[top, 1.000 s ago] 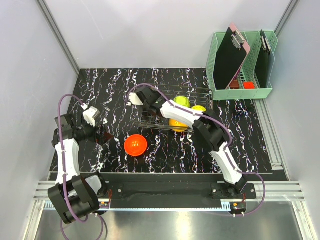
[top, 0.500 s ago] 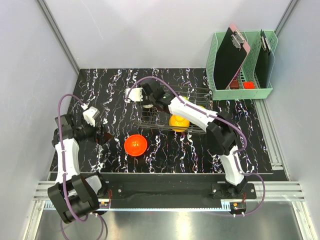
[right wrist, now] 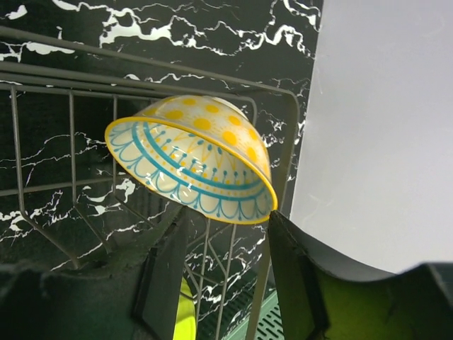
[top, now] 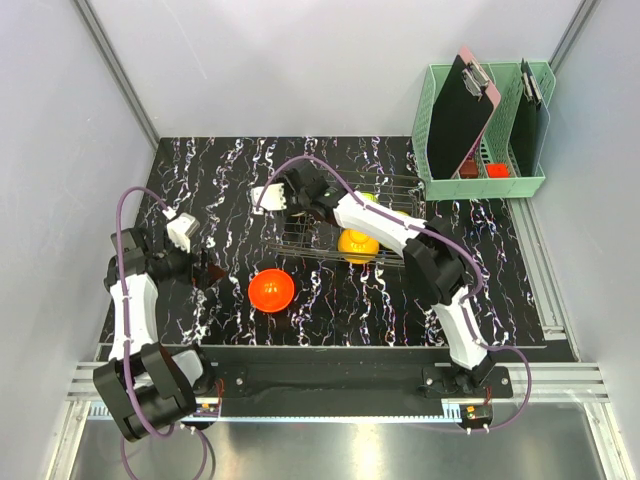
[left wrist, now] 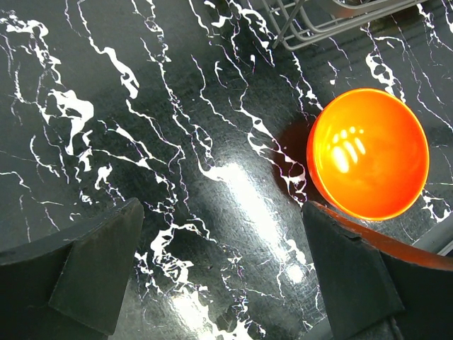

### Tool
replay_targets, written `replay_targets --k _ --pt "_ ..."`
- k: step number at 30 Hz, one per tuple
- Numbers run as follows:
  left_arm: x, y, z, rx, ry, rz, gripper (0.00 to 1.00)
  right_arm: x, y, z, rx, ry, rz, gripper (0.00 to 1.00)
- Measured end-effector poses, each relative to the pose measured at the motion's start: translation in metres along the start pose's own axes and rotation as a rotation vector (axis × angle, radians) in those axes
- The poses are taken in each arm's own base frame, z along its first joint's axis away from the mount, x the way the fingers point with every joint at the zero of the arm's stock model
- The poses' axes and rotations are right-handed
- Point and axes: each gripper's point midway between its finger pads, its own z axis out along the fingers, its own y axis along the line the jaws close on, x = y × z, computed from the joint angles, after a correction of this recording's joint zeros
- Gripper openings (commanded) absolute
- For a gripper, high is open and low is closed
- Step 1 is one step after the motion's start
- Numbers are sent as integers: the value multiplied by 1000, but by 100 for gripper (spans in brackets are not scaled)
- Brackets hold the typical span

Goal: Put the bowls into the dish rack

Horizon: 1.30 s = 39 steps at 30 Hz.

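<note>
Count from top view: five bowls, one dish rack (top: 292,243), two arms.
- red-orange bowl (top: 271,290): on the table (top: 200,170), mouth up, at 7 o'clock of the rack and apart from it.
- orange bowl (top: 357,245): inside the rack, along its 6 o'clock side.
- lime green bowl (top: 368,198): only a sliver shows past the right arm, inside the rack toward 12 o'clock.
- yellow bowl: inside the rack, right of the lime green one.
- cream-white bowl (top: 264,195): at the rack's 9 o'clock end, at the right gripper (top: 283,197).

Mint-green basket (top: 440,185) with two clipboards (top: 460,115) stands at 2 o'clock of the rack.

Left wrist view only: left gripper (left wrist: 221,212) is spread wide over bare table with nothing between the fingers. The red-orange bowl (left wrist: 368,152) lies at 2 o'clock of it, and a rack corner (left wrist: 311,25) shows at the top edge.

Right wrist view only: the cream-white bowl (right wrist: 195,156) carries yellow dots and blue scallops and is tilted over the rack wires (right wrist: 71,142). The right gripper (right wrist: 226,219) fingers stand narrowly apart at its lower rim. Cannot tell whether they pinch it.
</note>
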Motion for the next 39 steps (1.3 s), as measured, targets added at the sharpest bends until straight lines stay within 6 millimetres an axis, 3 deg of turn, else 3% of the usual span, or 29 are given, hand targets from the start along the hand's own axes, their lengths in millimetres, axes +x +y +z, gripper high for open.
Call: replay_targets --k 14,23,33,37,38,39 --pt "3 1 2 6 9 -12 99 -4 4 19 -1 -45 -71 37" --pt "3 1 2 8 12 -16 99 2 16 34 -31 -40 -170 0" --pt "3 1 2 9 11 -17 99 4 4 35 21 -29 -189 0" --pt "3 1 2 9 11 -17 99 7 10 35 13 -22 -190 0" --pt "3 1 2 9 11 -17 99 9 12 34 7 -19 -191 3" --pt "3 1 2 8 11 -17 99 10 13 33 4 -17 -192 12"
